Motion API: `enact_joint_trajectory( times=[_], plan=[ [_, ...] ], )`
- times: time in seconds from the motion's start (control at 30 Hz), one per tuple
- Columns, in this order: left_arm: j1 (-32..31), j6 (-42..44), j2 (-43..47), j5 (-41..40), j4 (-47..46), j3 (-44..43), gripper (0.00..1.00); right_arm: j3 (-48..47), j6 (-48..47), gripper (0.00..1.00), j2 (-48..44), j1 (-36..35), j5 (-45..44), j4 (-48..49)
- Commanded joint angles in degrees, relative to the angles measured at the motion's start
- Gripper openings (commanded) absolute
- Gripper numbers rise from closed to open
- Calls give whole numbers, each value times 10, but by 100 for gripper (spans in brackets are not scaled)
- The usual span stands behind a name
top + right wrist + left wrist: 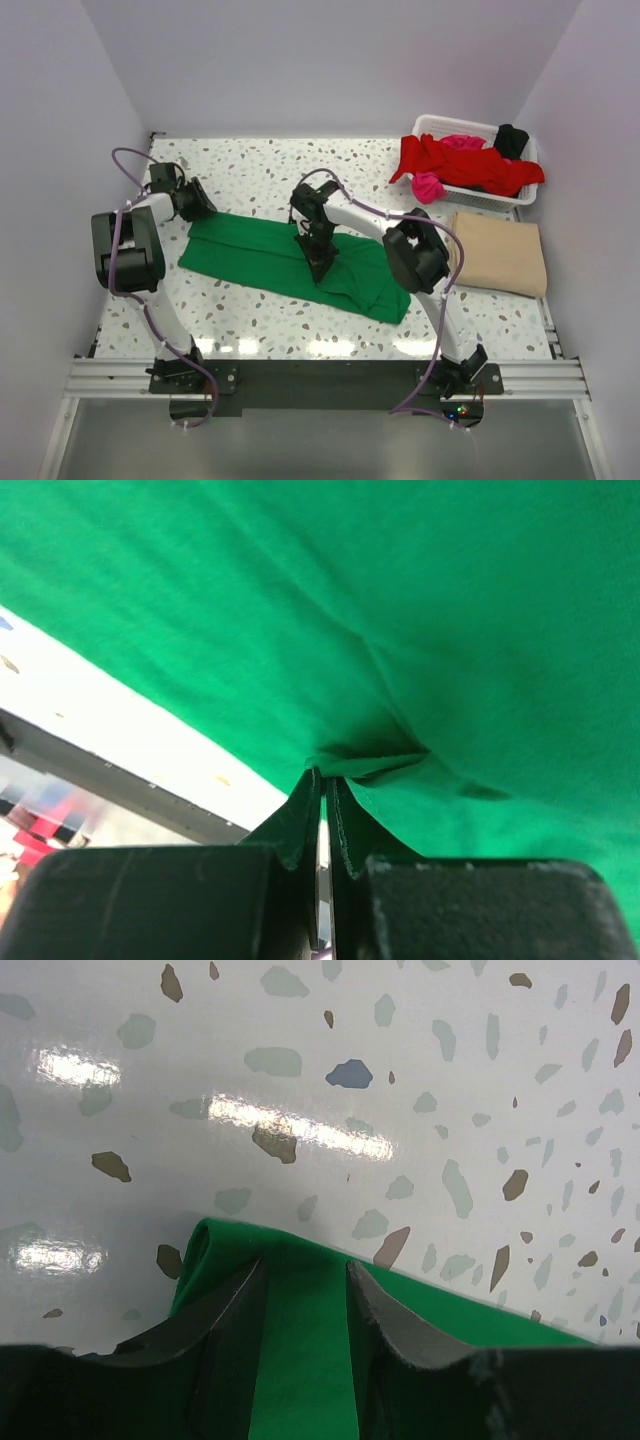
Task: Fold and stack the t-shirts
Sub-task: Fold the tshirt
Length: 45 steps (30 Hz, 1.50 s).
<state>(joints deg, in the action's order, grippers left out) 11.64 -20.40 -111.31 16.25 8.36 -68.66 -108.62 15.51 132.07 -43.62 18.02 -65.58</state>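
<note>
A bright green t-shirt [250,255] lies as a long folded strip across the middle of the table. My left gripper [200,205] sits at its far left corner. In the left wrist view its fingers [305,1265] stand apart, open, with the green cloth [300,1360] lying under and between them. My right gripper [322,268] is down on the strip's middle, shut on a small pinched fold of green cloth [450,630], as the right wrist view [325,772] shows. A folded tan t-shirt [500,252] lies at the right. Red [455,160], magenta [428,186] and black [511,140] t-shirts are heaped in the basket.
The white lattice basket [440,125] stands in the far right corner, with red cloth hanging over its front rim. The speckled table [260,170] is walled on the left, back and right. The arm bases sit on a rail along the near edge.
</note>
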Motion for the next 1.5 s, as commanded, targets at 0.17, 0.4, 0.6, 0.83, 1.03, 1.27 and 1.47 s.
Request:
enact_joint_trajectory(
  times=[0.17,0.4,0.6,0.83,1.03,1.27,1.47],
  plan=[
    [8,5,7,-12,17,6,43,-28,1,0,17,-2,51,-24],
    [9,7,10,-16,17,8,43,-21,8,0,21,8,78,-3],
    [8,8,12,-17,19,7,43,-34,26,22,15,27,108,22],
    [8,8,23,-16,27,-6,43,21,84,61,-91,85,120,72],
    [-34,24,43,-39,39,-25,43,128,95,67,-191,162,32,65],
    [-79,-5,27,-22,27,-24,43,165,57,67,-160,187,-41,42],
    [-79,-44,14,-10,27,-1,43,97,19,67,-72,198,-106,21]
  ],
)
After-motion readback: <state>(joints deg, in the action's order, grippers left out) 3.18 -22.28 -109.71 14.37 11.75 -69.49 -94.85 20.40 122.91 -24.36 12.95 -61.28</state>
